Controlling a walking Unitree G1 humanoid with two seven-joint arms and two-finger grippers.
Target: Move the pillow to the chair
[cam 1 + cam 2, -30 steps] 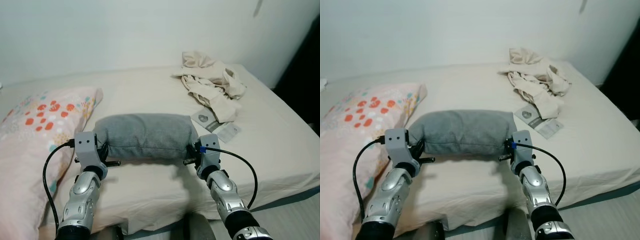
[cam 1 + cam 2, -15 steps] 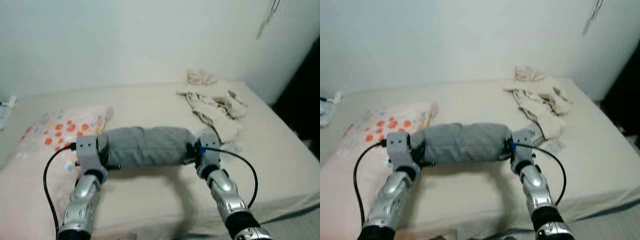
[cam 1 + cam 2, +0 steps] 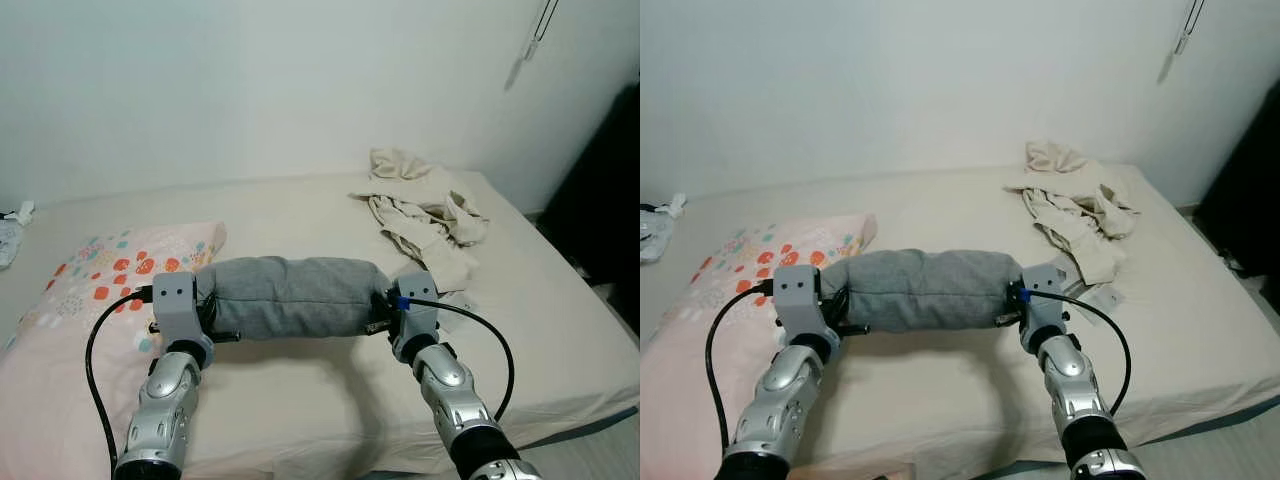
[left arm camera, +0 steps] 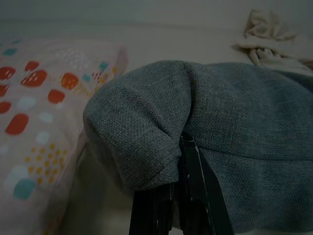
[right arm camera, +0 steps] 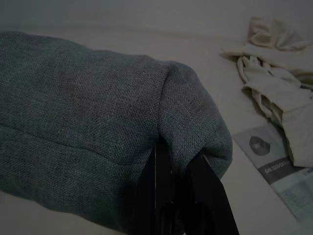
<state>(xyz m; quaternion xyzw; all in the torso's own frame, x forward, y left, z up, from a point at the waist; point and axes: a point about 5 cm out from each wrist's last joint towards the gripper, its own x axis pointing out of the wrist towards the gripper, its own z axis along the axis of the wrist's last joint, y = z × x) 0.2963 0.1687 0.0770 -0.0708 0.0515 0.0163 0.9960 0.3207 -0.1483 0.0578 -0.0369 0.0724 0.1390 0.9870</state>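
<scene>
The grey pillow (image 3: 290,297) now hangs clear of the bed (image 3: 560,330), carried between both arms, where a second ago it was resting on the sheet near the bed's front edge. The whole view has also risen and pulled back: more wall shows, and the bed's front edge sits lower in both eye views, so the robot has most likely straightened up with the load. By my reading the pick-up is done and the carry to the chair is what remains; no chair can be made out from here.

The left pincer (image 3: 203,322) is pinching the pillow's left end, with its black fingers (image 4: 188,196) pressed together on a fold of grey fabric. The right pincer (image 3: 383,314) is doing the same at the right end, its fingers (image 5: 168,196) closed on the corner there.

The pillow's long axis runs left to right across the robot's front, roughly level, one end pointing toward the floral pillow (image 3: 110,275) on the left of the bed, the other toward the heap of cream clothes (image 3: 425,205) at far right. A printed leaflet (image 5: 279,164) lies on the sheet just near of those clothes
</scene>
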